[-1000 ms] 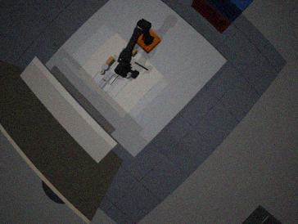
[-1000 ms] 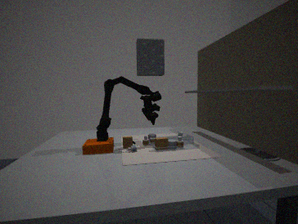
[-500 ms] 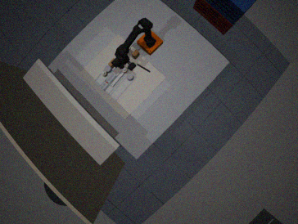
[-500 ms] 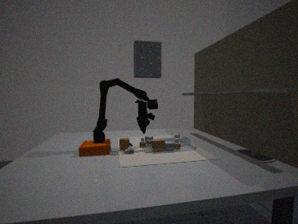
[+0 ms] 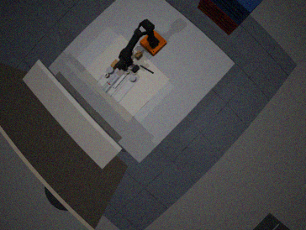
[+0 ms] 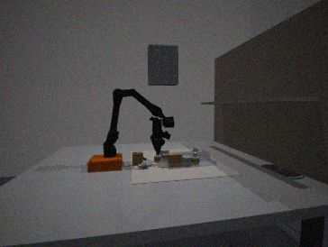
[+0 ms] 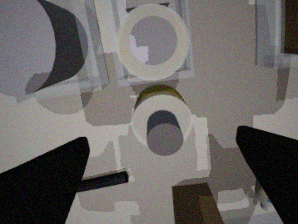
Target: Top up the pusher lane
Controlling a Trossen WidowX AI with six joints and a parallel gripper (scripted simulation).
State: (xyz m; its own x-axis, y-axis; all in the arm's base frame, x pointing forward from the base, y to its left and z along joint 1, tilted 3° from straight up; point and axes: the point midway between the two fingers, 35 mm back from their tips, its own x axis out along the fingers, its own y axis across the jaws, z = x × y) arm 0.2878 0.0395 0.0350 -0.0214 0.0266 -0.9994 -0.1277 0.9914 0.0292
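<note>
My gripper [image 7: 162, 139] [image 6: 158, 152] is open and empty, pointing down over a loose jar. That jar [image 7: 186, 119] [image 6: 157, 159] stands between and below the spread fingertips in the wrist view; it has a pale ring top, a grey knob and an olive-yellow body. Just beyond it, a second jar [image 7: 126, 42] with a cream ring top stands at the near end of a clear-walled lane [image 7: 187, 74]. A dark edge shows behind that jar; whether it is the pusher plate I cannot tell. The second jar's body colour is hidden from above.
A large grey round object [image 7: 22, 47] stands at the left in the wrist view, by another clear-walled channel. A clear-walled channel [image 7: 267, 50] with a brown block lies at the right. A dark rod [image 7: 106, 181] and a brown block [image 7: 189, 202] lie nearer the wrist. The orange base [image 6: 104, 163] stands behind.
</note>
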